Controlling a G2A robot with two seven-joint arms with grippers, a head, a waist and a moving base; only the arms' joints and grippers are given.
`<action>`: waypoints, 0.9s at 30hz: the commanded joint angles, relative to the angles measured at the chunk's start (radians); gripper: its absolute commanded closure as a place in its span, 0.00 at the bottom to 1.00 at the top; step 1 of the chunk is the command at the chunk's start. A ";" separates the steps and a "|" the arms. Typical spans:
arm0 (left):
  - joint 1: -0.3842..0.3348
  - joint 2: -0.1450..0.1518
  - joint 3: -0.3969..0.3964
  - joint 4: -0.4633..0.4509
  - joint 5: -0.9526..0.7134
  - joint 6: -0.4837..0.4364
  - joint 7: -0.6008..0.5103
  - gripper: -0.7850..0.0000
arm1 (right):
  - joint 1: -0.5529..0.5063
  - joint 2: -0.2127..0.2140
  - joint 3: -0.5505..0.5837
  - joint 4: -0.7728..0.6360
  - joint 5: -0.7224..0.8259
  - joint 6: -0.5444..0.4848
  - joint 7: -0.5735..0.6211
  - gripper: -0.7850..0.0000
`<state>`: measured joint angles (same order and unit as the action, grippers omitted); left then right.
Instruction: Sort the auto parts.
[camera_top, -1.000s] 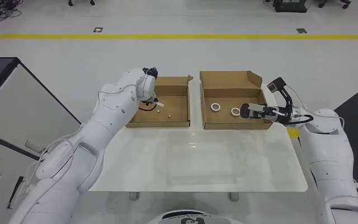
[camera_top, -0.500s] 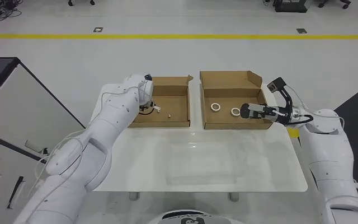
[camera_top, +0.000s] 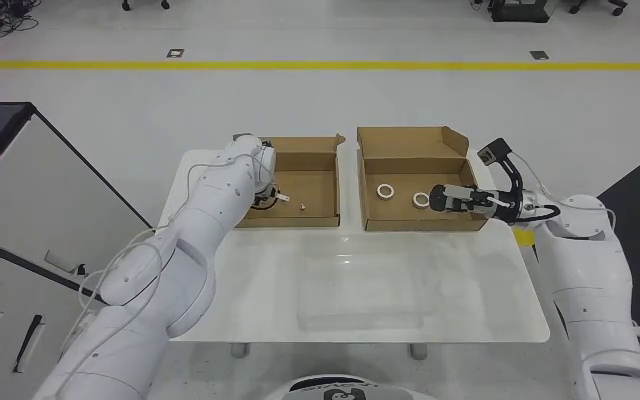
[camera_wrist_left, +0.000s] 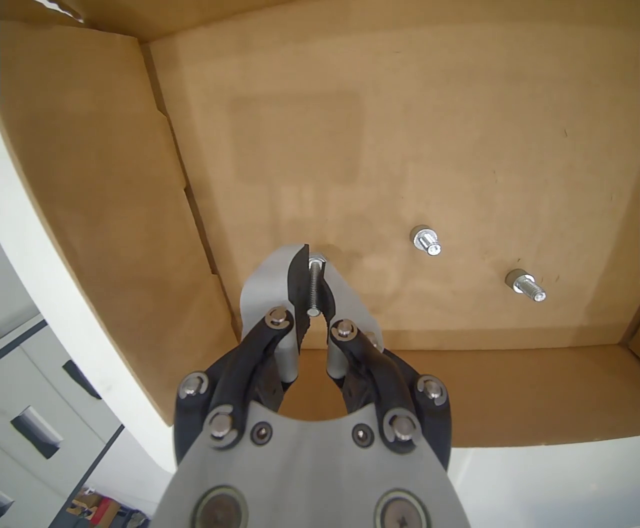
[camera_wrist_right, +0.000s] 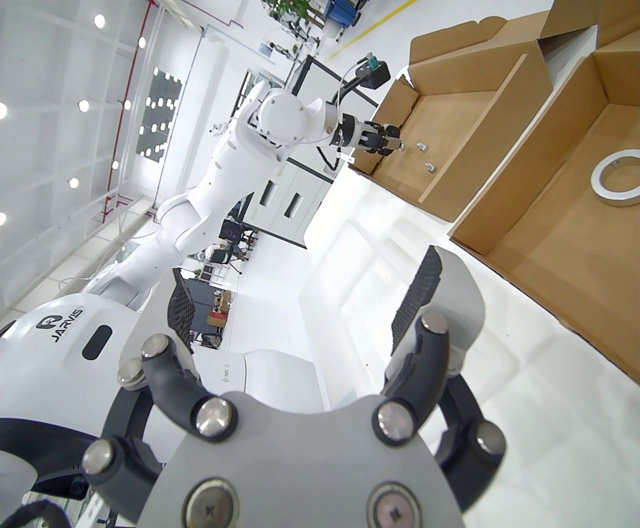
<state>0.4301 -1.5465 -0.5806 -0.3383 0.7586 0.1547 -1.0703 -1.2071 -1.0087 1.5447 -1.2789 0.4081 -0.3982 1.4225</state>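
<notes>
Left gripper (camera_wrist_left: 315, 265) is clamped on a bolt (camera_wrist_left: 313, 292), pinched by the threaded shank, head pointing at the floor of the left box (camera_wrist_left: 450, 125). We can't tell whether the head touches the cardboard. A loose bolt (camera_wrist_left: 426, 241) and a second loose bolt (camera_wrist_left: 525, 285) lie on that same floor, near each other and apart from the held one. We read this as the drop-off step: bolts go left, rings go right. Next move, as we judge it: spread the jaws low over the cardboard so the bolt doesn't bounce or roll, then lift straight out, clear of the side wall. Right gripper (camera_wrist_right: 305, 295) is spread wide with nothing between the fingers, raised over the table on the near side of the right box (camera_top: 415, 145), away from a ring (camera_top: 421, 199) in it; a second ring (camera_top: 384, 190) lies further along. Both boxes stand side by side at the far edge of the white table (camera_top: 480, 300), with a clear plastic tray (camera_top: 360, 290) nearer us. Beyond that: grey floor (camera_top: 450, 95) with a yellow line (camera_top: 320, 65), and a dark-framed panel (camera_top: 40, 190) off the table's left.
</notes>
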 joint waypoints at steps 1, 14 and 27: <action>-0.006 -0.008 0.000 0.020 -0.003 -0.009 0.003 0.62 | 0.000 0.000 0.000 0.000 0.000 0.000 0.000 0.00; -0.043 -0.032 -0.022 0.097 -0.031 -0.063 0.033 0.00 | 0.000 0.000 0.000 0.000 0.000 0.000 0.000 0.00; -0.096 0.017 -0.117 0.098 -0.159 -0.362 0.060 0.00 | 0.000 0.000 0.000 0.000 0.000 0.000 0.000 0.00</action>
<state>0.3362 -1.5357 -0.6883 -0.2395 0.6155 -0.1588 -1.0061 -1.2071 -1.0087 1.5447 -1.2789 0.4081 -0.3982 1.4225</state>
